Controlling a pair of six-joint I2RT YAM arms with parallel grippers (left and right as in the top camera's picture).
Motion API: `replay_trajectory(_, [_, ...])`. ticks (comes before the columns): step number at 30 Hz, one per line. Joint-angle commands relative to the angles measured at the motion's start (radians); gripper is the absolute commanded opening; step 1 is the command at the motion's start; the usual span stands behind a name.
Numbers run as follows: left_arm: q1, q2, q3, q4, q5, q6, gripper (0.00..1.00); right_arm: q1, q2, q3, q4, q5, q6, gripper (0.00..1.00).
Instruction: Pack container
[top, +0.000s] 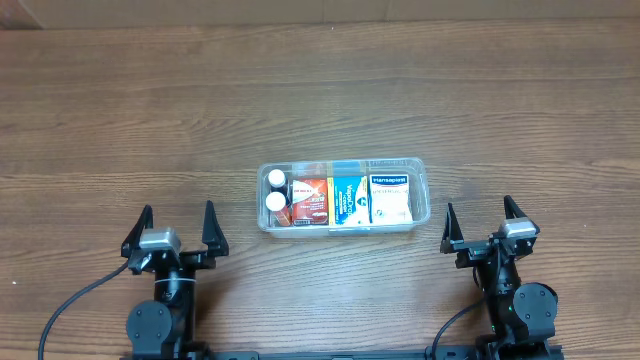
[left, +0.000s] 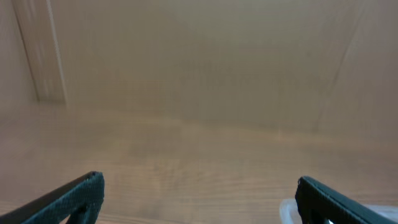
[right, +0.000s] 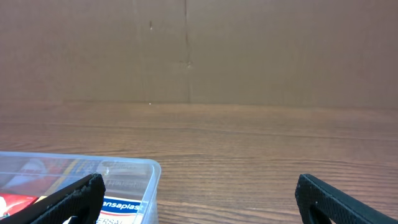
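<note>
"Wooden desk (top: 320, 90) from above first: where does everything sit?"

"The container (top: 262, 200) lies mid-desk, between my arms and a little beyond them. Two white-capped bottles (top: 275, 190) fill its left end, then a red box (top: 310, 200), a blue box (top: 348, 200) and a white box (top: 390, 197), side by side. My left pincer (top: 178, 222) and right pincer (top: 490, 220) are both spread wide, holding nothing, well apart from it."

"And your left wrist?"

"Blurred desk and a plain wall; only a corner of the container (left: 287, 211) shows beside my right finger."

"Right wrist?"

"The container's near corner (right: 146, 177) sits low left, with the white box behind its wall."

"Which step, then?"

"I see nothing loose left to pick, so packing looks finished. Any next move would need a lid, and I see none."
</note>
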Motion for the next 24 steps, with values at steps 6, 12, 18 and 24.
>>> replay_trajectory(6, [0.013, -0.013, -0.059, -0.085, 0.006, -0.004, 1.00, 0.005, -0.008, -0.010, 0.006, -0.005, -0.004, 1.00])
replay_trajectory(12, [0.013, -0.013, -0.059, -0.085, 0.006, -0.004, 1.00, 0.005, -0.008, -0.010, 0.006, -0.005, -0.004, 1.00])
replay_trajectory(18, [0.013, -0.013, -0.059, -0.085, 0.006, -0.004, 1.00, 0.005, -0.008, -0.010, 0.006, -0.005, -0.004, 1.00])
replay_trajectory(24, [0.013, -0.013, -0.059, -0.085, 0.006, -0.004, 1.00, 0.005, -0.008, -0.010, 0.006, -0.005, -0.004, 1.00])
